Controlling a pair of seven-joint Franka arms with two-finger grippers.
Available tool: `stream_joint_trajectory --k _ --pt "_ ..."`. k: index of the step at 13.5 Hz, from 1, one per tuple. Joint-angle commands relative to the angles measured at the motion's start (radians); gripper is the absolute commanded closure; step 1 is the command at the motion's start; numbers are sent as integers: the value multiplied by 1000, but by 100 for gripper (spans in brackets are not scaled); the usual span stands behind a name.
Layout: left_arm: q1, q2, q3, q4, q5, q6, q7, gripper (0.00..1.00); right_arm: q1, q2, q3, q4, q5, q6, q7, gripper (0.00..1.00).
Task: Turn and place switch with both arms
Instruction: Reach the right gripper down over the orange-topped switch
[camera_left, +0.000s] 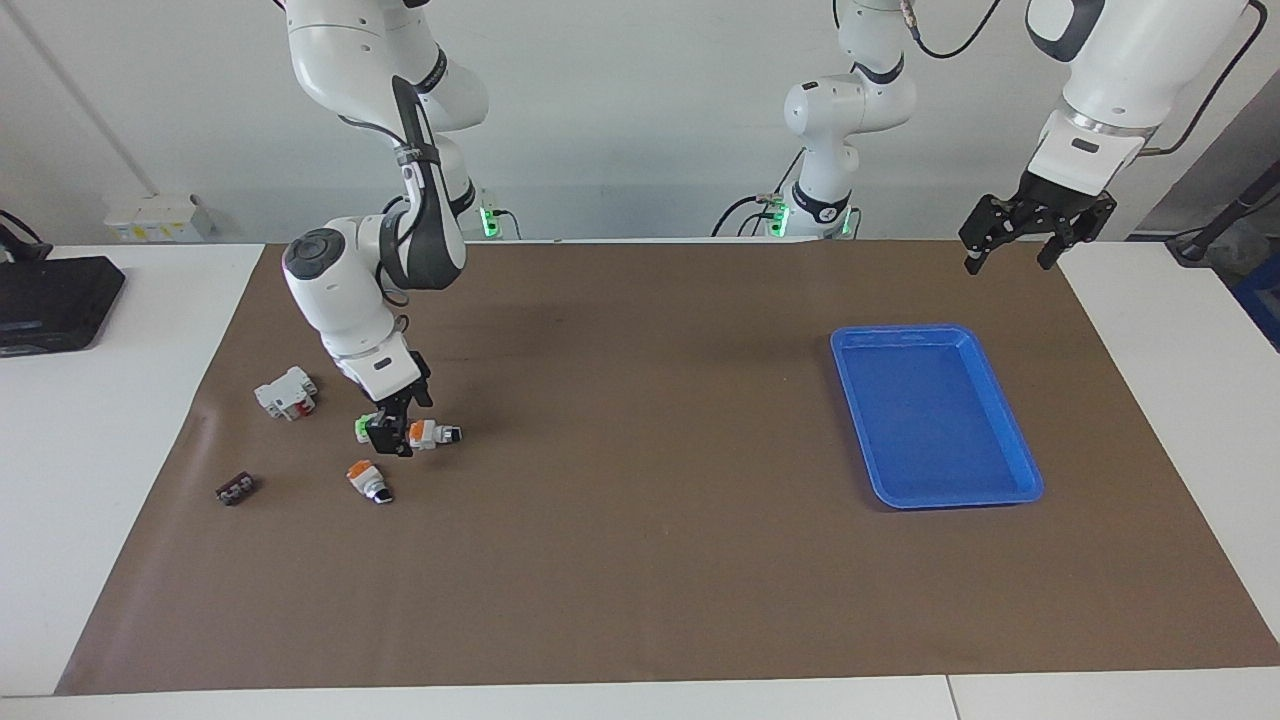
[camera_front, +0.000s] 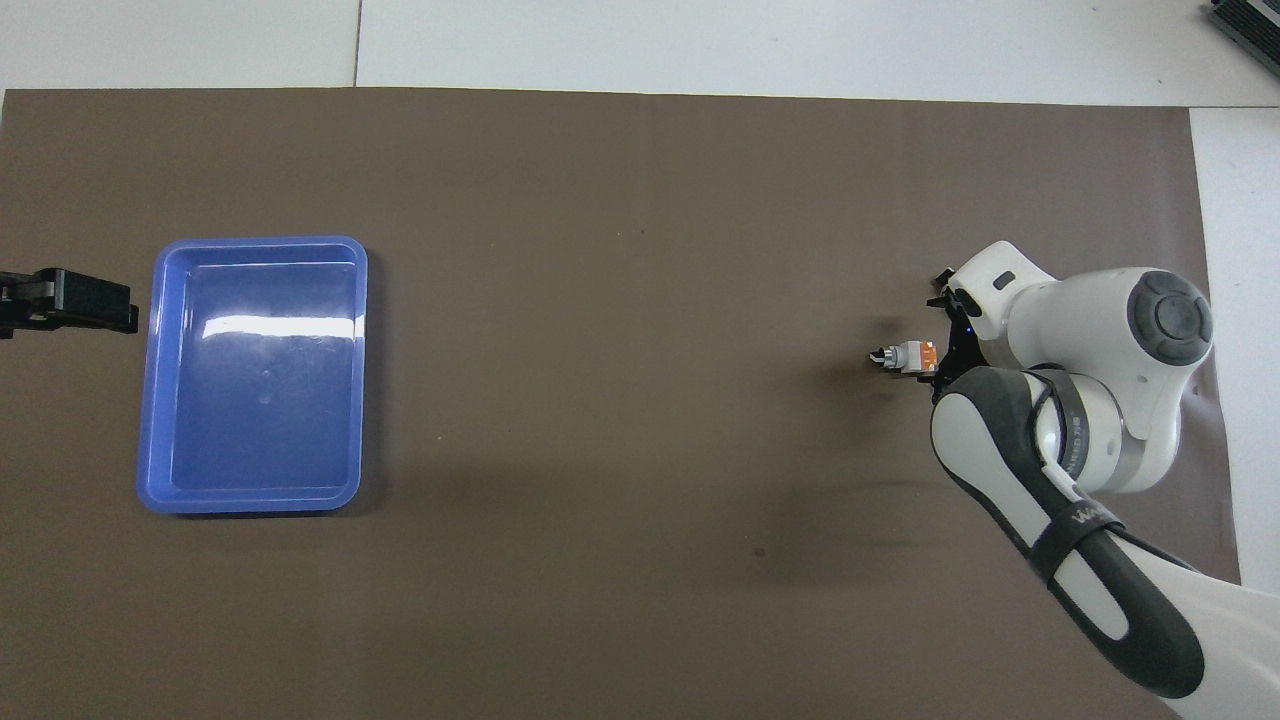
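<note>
Reaching down, right tool (camera_left: 398, 425) open over switch (camera_left: 432, 434), left tool (camera_left: 1012, 243) open, waiting.

Right arm (camera_left: 350, 290): reaching forward and down from its base, wrist bending steeply downward. Right gripper (camera_left: 393, 428): pointing down low over the desk, jaws standing open. Left arm (camera_left: 1100, 90): waiting raised at its own end. Left gripper (camera_left: 1008, 258): hanging high, jaws standing wide open, holding nothing.

Orange-ended switch (camera_left: 434, 434), lying flat, on mat
</note>
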Motion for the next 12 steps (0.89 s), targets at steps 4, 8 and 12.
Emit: stream_joint_trajectory --k 4,8,12 --pt "9 -21 -5 -25 3 6 4 0 -58 -34 4 -5 82 -61 -159 1" --pt "9 -21 -5 -25 3 6 2 0 -48 -40 2 14 283 -59 -252 1" --pt "9 -21 -5 -25 3 6 2 0 -67 -40 -2 12 268 -71 -276 1"
